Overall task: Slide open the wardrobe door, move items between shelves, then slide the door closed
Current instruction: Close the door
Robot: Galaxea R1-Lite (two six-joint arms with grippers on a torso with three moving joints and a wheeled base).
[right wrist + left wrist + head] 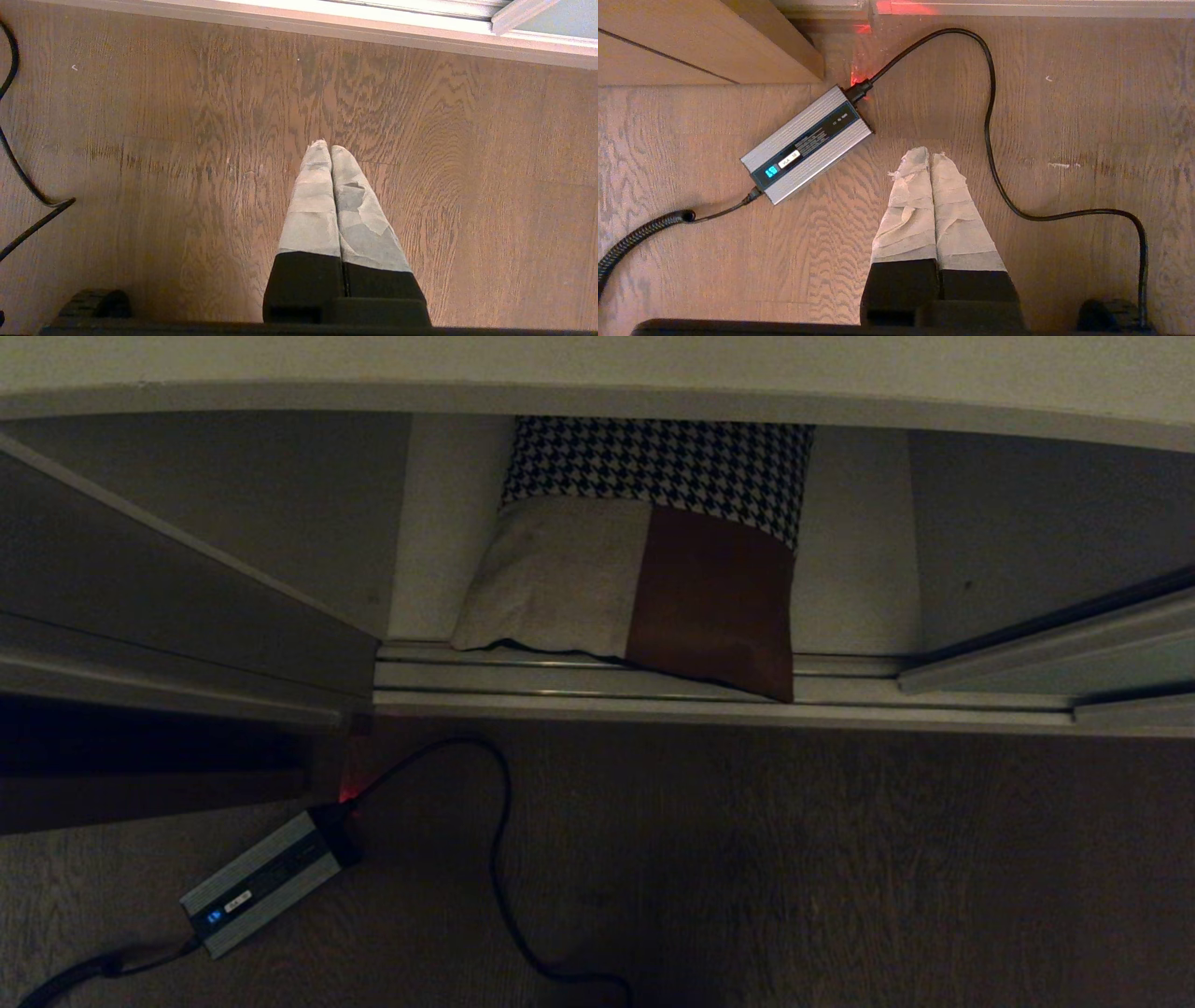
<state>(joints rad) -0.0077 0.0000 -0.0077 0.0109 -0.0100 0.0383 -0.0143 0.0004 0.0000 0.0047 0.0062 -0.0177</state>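
- Wardrobe stands open in the head view; cushion [644, 560] sits upright inside on the bottom board [854, 569], leaning back, houndstooth patch at top, beige lower left, rust-brown lower right.
- Cushion's rust-brown bottom corner hangs forward over the floor track [653, 695].
- Sliding wardrobe door [1046, 523] sits at the right of the opening, lower edge in the track; another panel [187, 579] is at the left.
- Left gripper [930, 154] hangs over the wood floor [1064, 116], pointing mostly forward, taped fingers pressed together, clenched on nothing.
- Right gripper [327, 145] same pose over bare floor, taped fingers closed tight, empty; track edge lies beyond it.
- Silver power adapter [807, 144] lies on the floor just beside the left gripper, black cable [990, 140] looping past it, a coiled lead [640, 233] at its other end.
- Neither arm shows in the head view.
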